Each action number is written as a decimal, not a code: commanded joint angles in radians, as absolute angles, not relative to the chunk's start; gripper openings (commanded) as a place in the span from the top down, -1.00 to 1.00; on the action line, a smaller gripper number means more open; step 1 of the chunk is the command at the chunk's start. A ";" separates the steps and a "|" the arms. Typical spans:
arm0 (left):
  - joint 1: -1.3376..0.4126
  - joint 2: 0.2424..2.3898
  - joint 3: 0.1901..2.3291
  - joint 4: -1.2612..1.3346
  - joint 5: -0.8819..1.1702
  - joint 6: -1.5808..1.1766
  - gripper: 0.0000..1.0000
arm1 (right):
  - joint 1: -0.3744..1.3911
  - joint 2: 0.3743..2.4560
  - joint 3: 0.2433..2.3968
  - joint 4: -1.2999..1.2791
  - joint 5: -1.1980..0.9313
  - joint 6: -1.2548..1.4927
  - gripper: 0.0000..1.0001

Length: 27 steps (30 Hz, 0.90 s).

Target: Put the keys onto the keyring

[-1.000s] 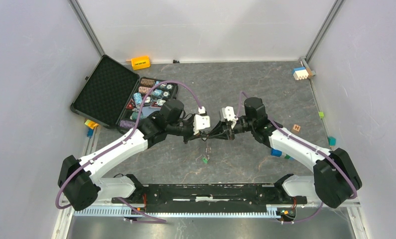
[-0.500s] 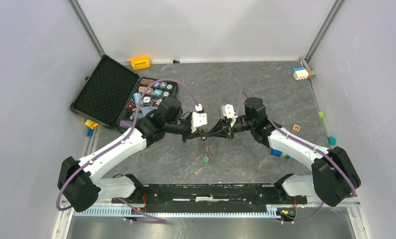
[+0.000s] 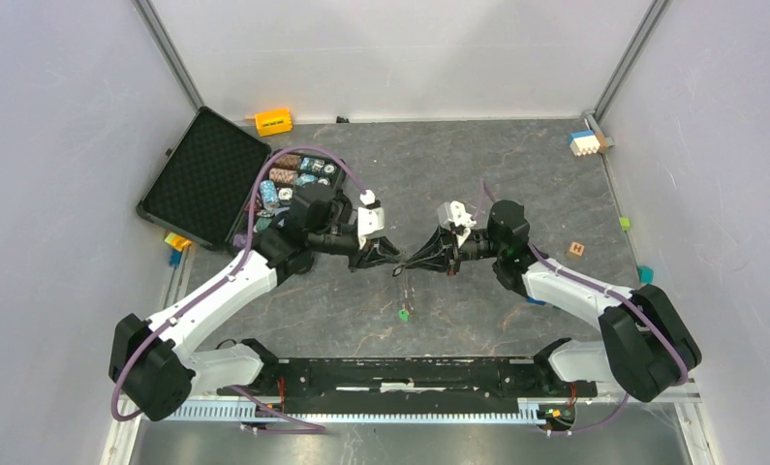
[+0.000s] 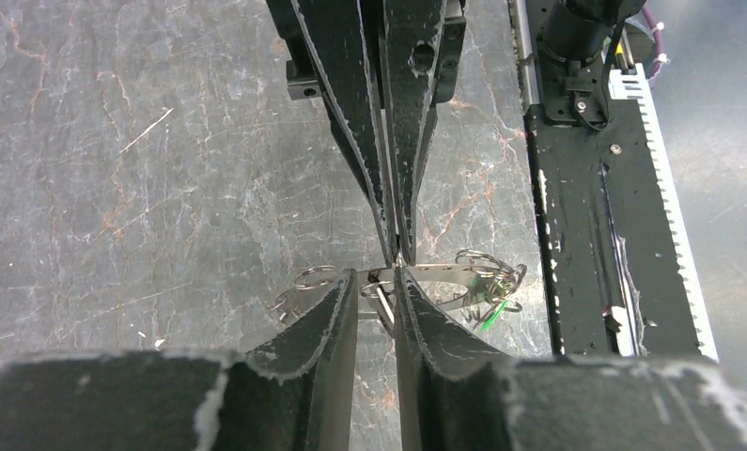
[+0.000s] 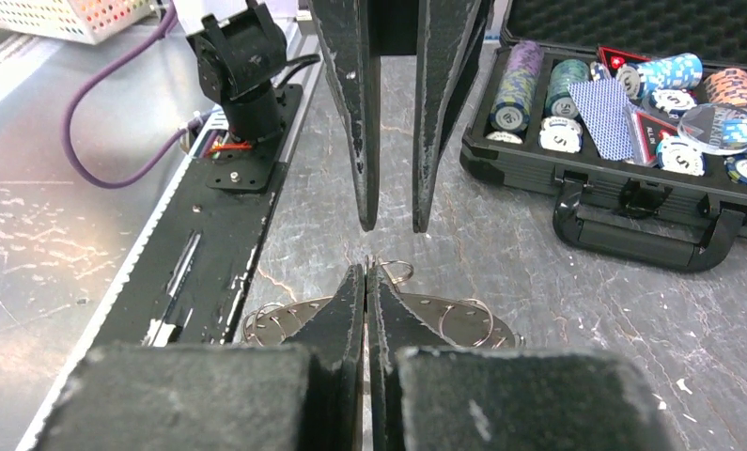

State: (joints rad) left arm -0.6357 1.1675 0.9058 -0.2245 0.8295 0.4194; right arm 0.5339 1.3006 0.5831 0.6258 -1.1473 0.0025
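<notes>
Right end effector [image 5: 365,271] clenched on keyring [image 4: 442,282] | left end effector [image 4: 377,287] released, tips facing | green key [image 3: 403,313] hanging beneath.

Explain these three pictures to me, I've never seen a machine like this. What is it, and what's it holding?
It's a robot: two arms bolted to the near edge of a table, each ending in a two-finger pincer. The wide picture looks down from above. The other two come from a camera on each wrist, so each shows its own black fingers at the bottom and the other arm's at the top. The right pincer is shut on a flat metal keyring with small wire loops. The left pincer faces it tip to tip, fingers slightly apart. A green key shows close by. Beyond the left arm lies an open case of poker chips; toy blocks sit along the edges.
</notes>
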 commanded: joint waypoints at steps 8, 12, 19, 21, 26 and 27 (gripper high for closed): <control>-0.629 1.160 0.849 -0.129 0.936 0.425 0.51 | 0.517 1.287 0.564 0.941 -1.173 0.206 1.00; -0.629 1.164 0.845 -0.125 0.961 0.453 0.52 | 0.516 1.286 0.578 0.867 -1.163 0.160 1.00; -0.629 1.171 0.841 -0.140 0.969 0.512 0.53 | 0.517 1.282 0.584 0.826 -1.160 0.134 1.00; -0.629 1.165 0.835 -0.142 0.947 0.530 0.56 | 0.517 1.278 0.587 0.804 -1.160 0.117 1.00; -0.629 1.144 0.824 -0.188 0.872 0.613 0.59 | 0.517 1.269 0.605 0.739 -1.158 0.075 1.00; -0.630 1.142 0.819 -0.190 0.863 0.623 0.59 | 0.516 1.269 0.607 0.738 -1.160 0.076 1.00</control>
